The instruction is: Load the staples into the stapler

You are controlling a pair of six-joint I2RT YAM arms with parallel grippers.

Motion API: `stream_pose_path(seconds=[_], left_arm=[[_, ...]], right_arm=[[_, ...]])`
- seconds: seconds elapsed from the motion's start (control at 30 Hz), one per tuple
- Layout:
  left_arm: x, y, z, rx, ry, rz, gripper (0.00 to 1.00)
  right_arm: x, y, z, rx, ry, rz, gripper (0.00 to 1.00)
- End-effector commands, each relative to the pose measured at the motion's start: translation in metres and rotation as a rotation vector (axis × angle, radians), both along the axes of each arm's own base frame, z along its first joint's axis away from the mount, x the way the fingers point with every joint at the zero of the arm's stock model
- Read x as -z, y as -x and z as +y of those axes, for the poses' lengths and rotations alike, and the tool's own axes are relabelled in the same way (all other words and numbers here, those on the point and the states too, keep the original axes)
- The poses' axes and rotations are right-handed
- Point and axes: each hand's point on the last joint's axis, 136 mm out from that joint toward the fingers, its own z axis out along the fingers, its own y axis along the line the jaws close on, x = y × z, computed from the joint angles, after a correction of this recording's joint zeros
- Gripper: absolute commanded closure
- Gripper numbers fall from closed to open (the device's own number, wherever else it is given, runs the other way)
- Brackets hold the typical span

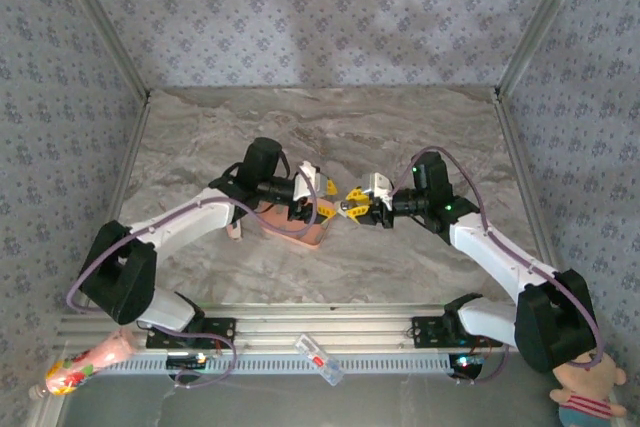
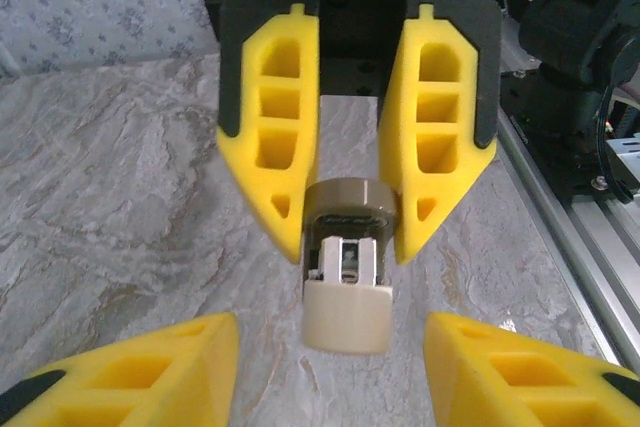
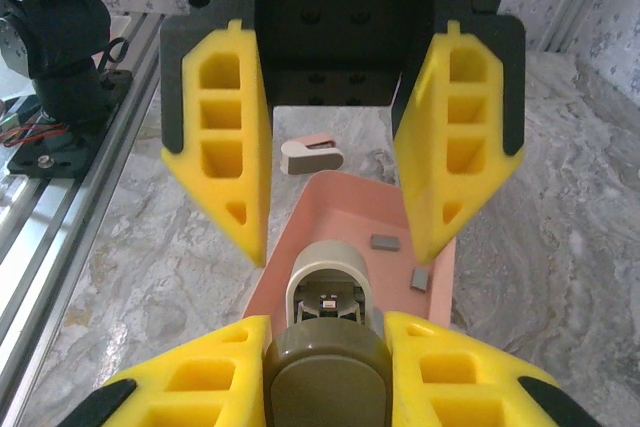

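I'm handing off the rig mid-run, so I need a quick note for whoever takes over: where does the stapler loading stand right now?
Left tool: open and empty, over the pink tray, facing the right tool.
Right tool: shut on the stapler, whose magazine end looks open toward the left tool.
Staples: two small grey pieces lying in the tray.
Done: stapler lifted and presented.
Left: pick up the staples, insert them, close the stapler.

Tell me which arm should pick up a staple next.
Left. The left gripper is open and empty over the pink tray, where the staples lie loose. The right gripper is shut on the stapler, so it is probably best left as the holder.
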Motion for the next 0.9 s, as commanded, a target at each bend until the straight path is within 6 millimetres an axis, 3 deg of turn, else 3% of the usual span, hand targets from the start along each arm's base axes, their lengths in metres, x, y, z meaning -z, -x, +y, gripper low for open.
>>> stream_pose_path(seconds=[0.0, 0.43, 0.7, 0.87], left_arm=[[-0.0087, 0.0108, -0.0058, 0.078, 0.024, -0.006, 0.49], [-0.0084, 0.0144, -0.0086, 0.111, 0.022, -0.005, 0.65], [-0.0092, 0.0167, -0.0090, 0.120, 0.025, -0.001, 0.66], [-0.0095, 0.0170, -0.0077, 0.116, 0.015, -0.003, 0.77]], right_arm=[[-0.0139, 0.0014, 0.0049, -0.031, -0.041, -0.022, 0.82], [-0.0166, 0.0038, 0.0068, -0.046, -0.062, -0.005, 0.82], [-0.0158, 0.0025, 0.0080, -0.044, -0.062, 0.011, 0.82], [-0.0133, 0.0017, 0.0075, -0.028, -0.058, 0.027, 0.80]])
